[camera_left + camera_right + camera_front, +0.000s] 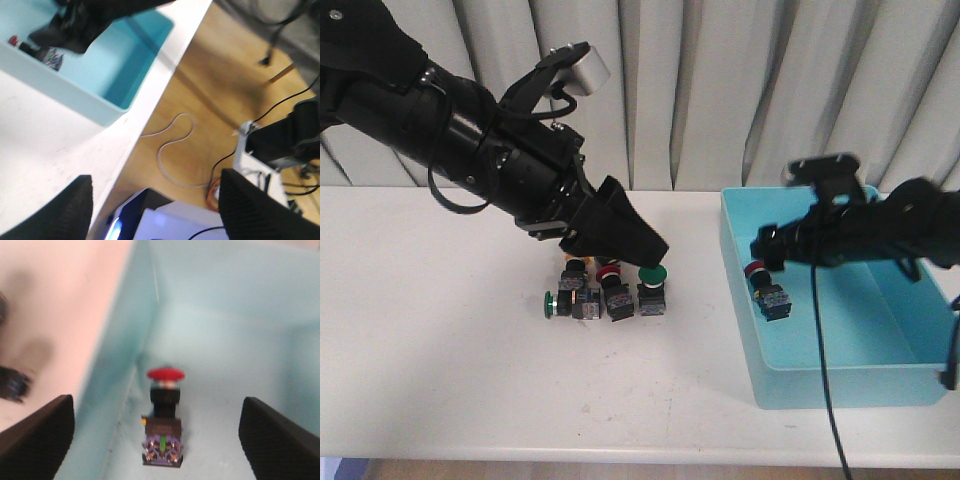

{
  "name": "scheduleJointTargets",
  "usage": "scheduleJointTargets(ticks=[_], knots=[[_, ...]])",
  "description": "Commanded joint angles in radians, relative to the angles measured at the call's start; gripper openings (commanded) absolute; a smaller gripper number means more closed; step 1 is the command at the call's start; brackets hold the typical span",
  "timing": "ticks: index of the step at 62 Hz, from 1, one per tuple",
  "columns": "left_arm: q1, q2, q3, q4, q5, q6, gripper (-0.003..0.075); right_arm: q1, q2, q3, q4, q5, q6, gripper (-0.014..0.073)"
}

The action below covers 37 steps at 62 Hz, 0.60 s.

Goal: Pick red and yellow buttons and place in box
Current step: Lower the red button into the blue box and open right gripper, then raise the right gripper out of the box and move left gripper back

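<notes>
The right fingers (157, 440) are spreading wide and gripping nothing, hanging over a red button (164, 412) that is lying inside the box (790, 385), near its wall on the desk-centre side. The left fingers (155, 210) are also standing apart and empty, hovering over the cluster of switches (605, 295) near the middle of the desk (440, 350). That cluster is mixing green caps (653, 271) with at least one red cap (609, 275); a yellow one is there too, mostly hidden. The risk, as I judge it: the switches are sitting touching one another, so the descending left fingers could be catching a green one by mistake or knocking neighbours over.
</notes>
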Motion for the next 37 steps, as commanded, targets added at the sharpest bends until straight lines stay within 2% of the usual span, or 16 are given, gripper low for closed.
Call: scheduleJointTargets(ticks=[1,10,20,28,37], knots=[[-0.004,-0.044,-0.03,0.025,0.007,-0.005,0.0502,-0.004,-0.162,-0.029,0.008,0.001,0.0,0.0609],[-0.004,-0.044,-0.03,0.115,0.007,-0.013,0.0502,-0.004,-0.352,-0.028,0.01,0.089,0.0,0.0569],[-0.004,-0.039,-0.03,0.251,0.007,-0.038,0.0502,-0.004,-0.546,-0.027,0.04,0.236,0.0,0.0566],[-0.004,-0.028,-0.029,0.35,-0.006,-0.075,0.0502,-0.004,-0.682,-0.026,0.107,0.413,-0.004,0.0566],[-0.004,-0.013,-0.029,0.436,-0.095,-0.124,0.0502,-0.004,-0.815,0.021,0.211,0.543,-0.017,0.0566]])
